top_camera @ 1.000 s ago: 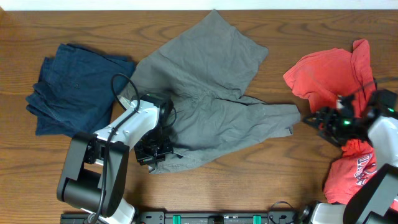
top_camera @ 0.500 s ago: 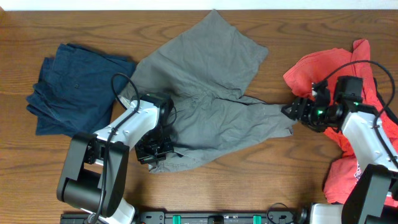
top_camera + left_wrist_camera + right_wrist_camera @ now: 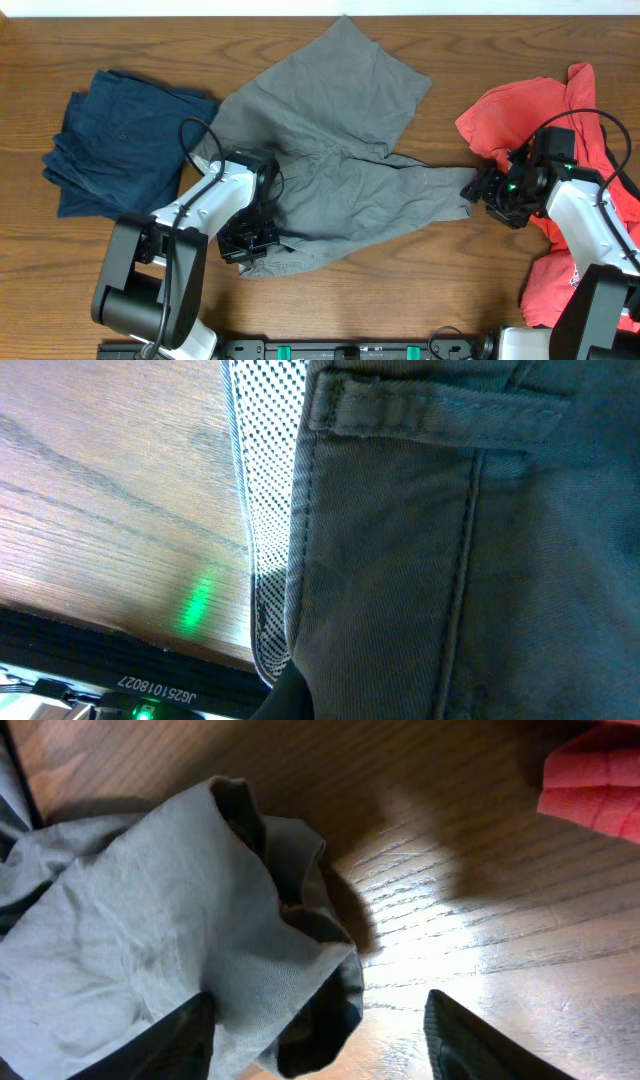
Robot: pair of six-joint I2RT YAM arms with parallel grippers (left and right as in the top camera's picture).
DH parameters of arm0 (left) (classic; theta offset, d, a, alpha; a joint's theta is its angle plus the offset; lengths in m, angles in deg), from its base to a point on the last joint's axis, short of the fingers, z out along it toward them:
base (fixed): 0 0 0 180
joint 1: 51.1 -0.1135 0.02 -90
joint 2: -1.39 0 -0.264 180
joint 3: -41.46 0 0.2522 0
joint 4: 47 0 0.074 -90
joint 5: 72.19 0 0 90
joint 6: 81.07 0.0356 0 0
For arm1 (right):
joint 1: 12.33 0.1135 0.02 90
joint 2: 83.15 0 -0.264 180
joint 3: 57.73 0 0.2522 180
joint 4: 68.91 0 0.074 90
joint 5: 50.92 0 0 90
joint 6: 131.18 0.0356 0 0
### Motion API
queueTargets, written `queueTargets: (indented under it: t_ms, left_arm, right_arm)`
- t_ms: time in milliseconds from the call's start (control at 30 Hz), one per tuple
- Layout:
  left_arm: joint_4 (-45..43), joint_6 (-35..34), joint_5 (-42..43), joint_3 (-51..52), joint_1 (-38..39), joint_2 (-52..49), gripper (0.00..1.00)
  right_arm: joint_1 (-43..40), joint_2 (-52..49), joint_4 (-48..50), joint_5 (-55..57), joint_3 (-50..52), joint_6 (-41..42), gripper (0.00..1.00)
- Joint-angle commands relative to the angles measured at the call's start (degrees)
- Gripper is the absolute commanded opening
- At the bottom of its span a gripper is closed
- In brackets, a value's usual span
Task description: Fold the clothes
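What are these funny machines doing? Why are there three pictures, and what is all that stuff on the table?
These are two robot arms. Each one ends in a two-finger pincher called a gripper. The wide picture comes from a camera above the table. The other two come from little cameras on the arms' wrists, so everything in them looks very close up.

On the table lie grey trousers in the middle, a blue garment on one side and a red shirt on the other.

The left gripper sits at the trousers' waistband. Its picture is too close to tell whether it is pinching. The right gripper is open. Its fingers are on either side of the trouser leg end, not squeezing it.
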Motion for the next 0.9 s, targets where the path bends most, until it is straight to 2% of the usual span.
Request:
queueTargets:
  t_ms: [0,133,233,267,333,367,633,867]
  left_arm:
    - [-0.1,1.0,0.5,0.2,-0.1,1.1,0.06]
    - [-0.1,1.0,0.5,0.2,-0.1,1.1,0.06]
    - [-0.1,1.0,0.5,0.2,-0.1,1.1,0.06]
    - [-0.1,1.0,0.5,0.2,-0.1,1.1,0.06]
    - [-0.1,1.0,0.5,0.2,-0.1,1.1,0.06]
    - [-0.1,1.0,0.5,0.2,-0.1,1.1,0.06]
    - [1.1,1.0,0.5,-0.4,-0.1,2.7,0.06]
    - [5.4,2.1,0.6,-0.9,-0.1,15.6,0.06]
  right_arm:
    - [0.7,-0.3,0.3,-0.9,0.3,2.1,0.63]
    - [1.7,-0.3,1.0,-0.8,0.3,3.1,0.61]
    - [2.2,-0.3,1.5,-0.7,0.4,3.5,0.5]
    - [2.2,-0.3,1.6,-0.5,0.4,4.2,0.4]
    - [2.2,-0.3,2.1,0.0,0.4,5.3,0.11]
    - [2.2,-0.3,2.2,0.4,0.4,5.7,0.01]
    - [2.0,1.0,0.2,0.5,-0.4,3.8,0.01]
    - [-2.3,13.8,-6.5,3.0,-4.5,3.0,0.01]
